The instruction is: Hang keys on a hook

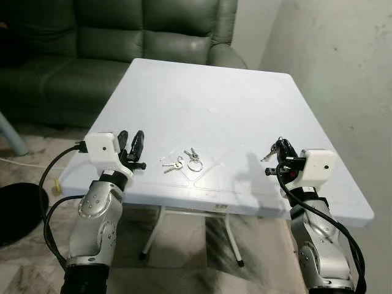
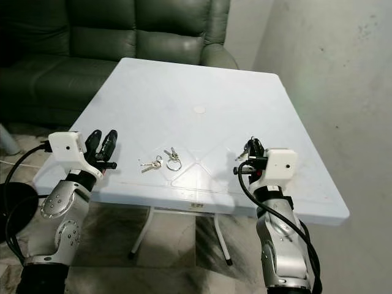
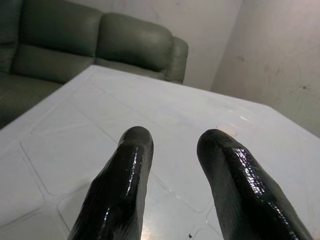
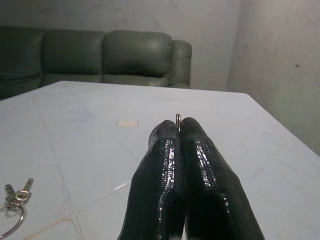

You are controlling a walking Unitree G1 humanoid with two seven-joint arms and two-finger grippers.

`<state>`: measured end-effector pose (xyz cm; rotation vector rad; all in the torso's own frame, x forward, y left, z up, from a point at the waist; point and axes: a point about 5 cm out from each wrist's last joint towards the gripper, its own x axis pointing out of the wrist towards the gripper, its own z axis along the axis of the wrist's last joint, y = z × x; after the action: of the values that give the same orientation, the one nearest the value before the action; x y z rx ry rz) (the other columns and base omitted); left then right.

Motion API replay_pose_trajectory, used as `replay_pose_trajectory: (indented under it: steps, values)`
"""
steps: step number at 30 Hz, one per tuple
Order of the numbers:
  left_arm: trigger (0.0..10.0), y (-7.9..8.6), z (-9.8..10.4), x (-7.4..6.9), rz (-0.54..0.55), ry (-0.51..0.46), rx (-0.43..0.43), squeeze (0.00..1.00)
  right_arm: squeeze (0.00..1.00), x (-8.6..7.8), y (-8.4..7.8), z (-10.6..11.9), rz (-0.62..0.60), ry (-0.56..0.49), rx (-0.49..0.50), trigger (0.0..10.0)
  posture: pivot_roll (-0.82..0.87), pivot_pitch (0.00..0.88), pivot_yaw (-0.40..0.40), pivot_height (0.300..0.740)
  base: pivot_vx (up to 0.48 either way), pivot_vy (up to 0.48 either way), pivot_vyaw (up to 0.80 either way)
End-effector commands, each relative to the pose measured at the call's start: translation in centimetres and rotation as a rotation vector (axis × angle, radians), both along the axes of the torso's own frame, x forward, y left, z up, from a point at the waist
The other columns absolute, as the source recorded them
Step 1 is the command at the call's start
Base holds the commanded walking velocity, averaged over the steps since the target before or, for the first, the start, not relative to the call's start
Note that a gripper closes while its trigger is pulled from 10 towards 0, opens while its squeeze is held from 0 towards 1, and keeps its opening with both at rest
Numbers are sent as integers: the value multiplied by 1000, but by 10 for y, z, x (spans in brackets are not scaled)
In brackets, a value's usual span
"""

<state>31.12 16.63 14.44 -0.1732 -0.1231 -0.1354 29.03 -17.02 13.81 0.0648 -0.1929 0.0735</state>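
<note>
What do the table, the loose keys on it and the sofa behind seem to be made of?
Table: probably moulded plastic, matte white, with pressed panel lines. Loose keys: metal, silvery glints, on a ring. Sofa: leather or imitation, dark green with a soft sheen and creases.

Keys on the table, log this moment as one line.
right tool: shut on key ring, above white table | left tool: open, idle | loose keys: on table between arms | hook: unseen

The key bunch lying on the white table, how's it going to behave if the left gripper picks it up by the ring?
The key bunch would probably dangle: loose keys fan out from a thin ring. It looks small, thin and metal, so likely light but slippery against the smooth black fingers. Pushed, it may slide across the table rather than roll, since it lies flat.
</note>
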Motion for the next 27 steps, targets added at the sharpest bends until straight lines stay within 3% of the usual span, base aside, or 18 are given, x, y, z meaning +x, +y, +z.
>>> replay_pose_trajectory:
  steps: [1,27]
  values:
    - [10000,-4,5,4,-5,-19,-1,0,0,2,-1,0,-9,6,-4,10000,105,0,-74,740,0,0,-725]
    - [10000,-11,13,17,-9,-50,-38,0,0,11,9,5,1,-12,-8,10000,107,0,-62,740,0,0,-729]
